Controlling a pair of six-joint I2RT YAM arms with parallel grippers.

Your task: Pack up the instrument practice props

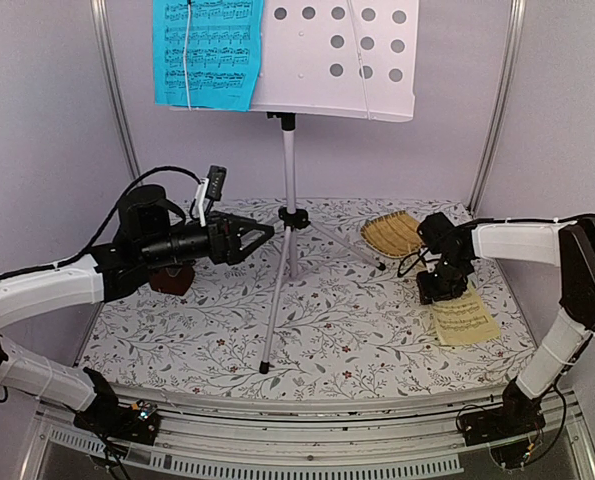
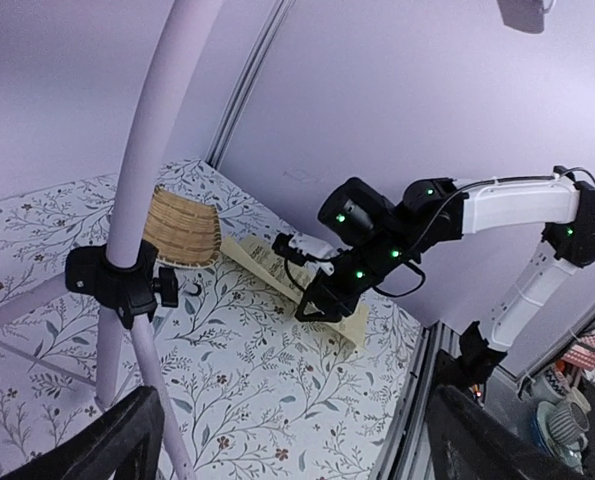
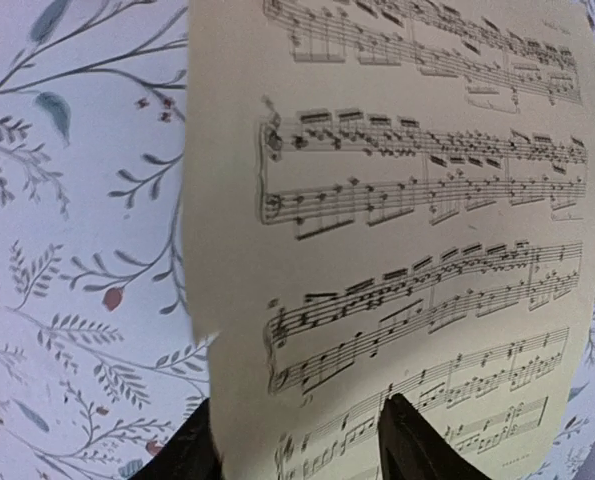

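The silver tripod music stand point(image 1: 289, 190) stands mid-table; its perforated desk point(image 1: 352, 55) carries the blue music sheet point(image 1: 207, 50). The pale-yellow music sheet point(image 1: 467, 318) lies at the right, and fills the right wrist view point(image 3: 397, 200). My right gripper point(image 1: 443, 287) is low over its far end; in the right wrist view the gripper point(image 3: 297, 450) is open, one finger on the paper and the other beside its raised left edge. My left gripper point(image 1: 262, 235) is open and empty, just left of the stand's pole point(image 2: 142, 150). The dark red-brown metronome point(image 1: 172, 280) is mostly hidden under my left arm.
A wicker basket point(image 1: 392, 233) lies at the back right, just behind my right gripper; it also shows in the left wrist view point(image 2: 182, 230). The tripod legs point(image 1: 275, 300) spread over the floral cloth. Frame posts and purple walls close the sides and back.
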